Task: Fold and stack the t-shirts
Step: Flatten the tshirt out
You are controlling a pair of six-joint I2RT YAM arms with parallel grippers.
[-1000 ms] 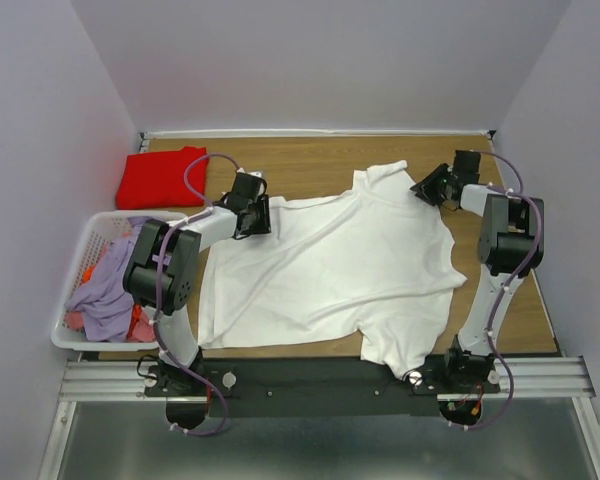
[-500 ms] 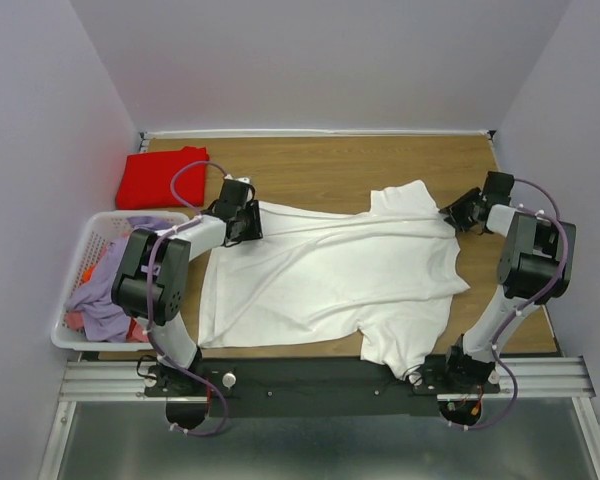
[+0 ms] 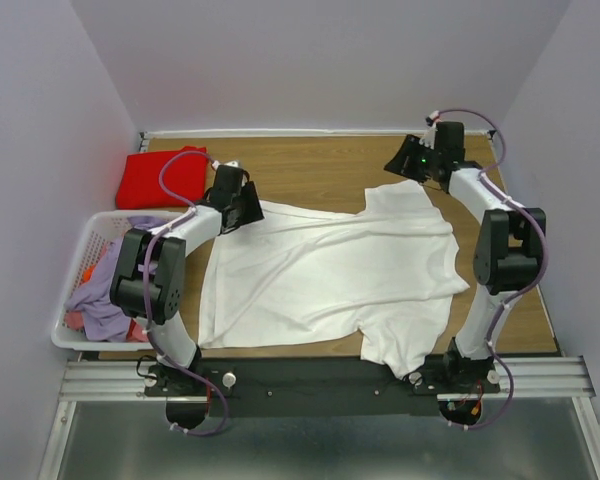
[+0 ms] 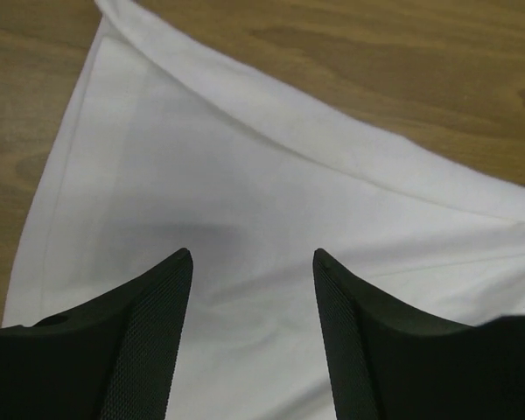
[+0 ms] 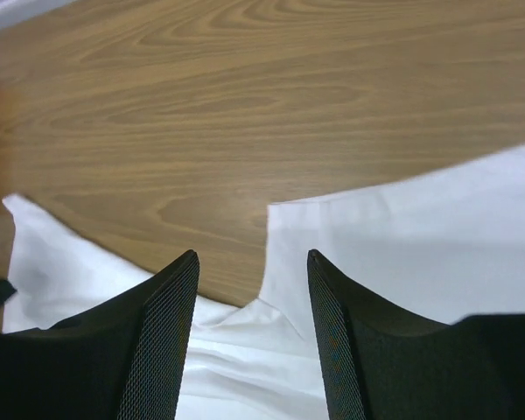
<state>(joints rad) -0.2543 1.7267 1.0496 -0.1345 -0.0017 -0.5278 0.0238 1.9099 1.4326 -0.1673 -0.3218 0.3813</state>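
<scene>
So, two shirts on the surface [image 3: 320, 165]: one white shirt [image 3: 330, 275] spread flat centre, one red shirt [image 3: 160, 178] folded far-left. Both hands gape wide, empty: left hand [image 4: 251, 254] over the white's corner, right hand [image 5: 250, 254] over its sleeve. One basket [image 3: 92, 228] sits left.

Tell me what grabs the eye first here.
A big white t-shirt sprawls across the middle of the wooden table. Both grippers hang open at its far edge, the left gripper over a corner, the right gripper by a sleeve. A folded red t-shirt lies in the far left corner, beyond a laundry basket heaped with clothes.
</scene>
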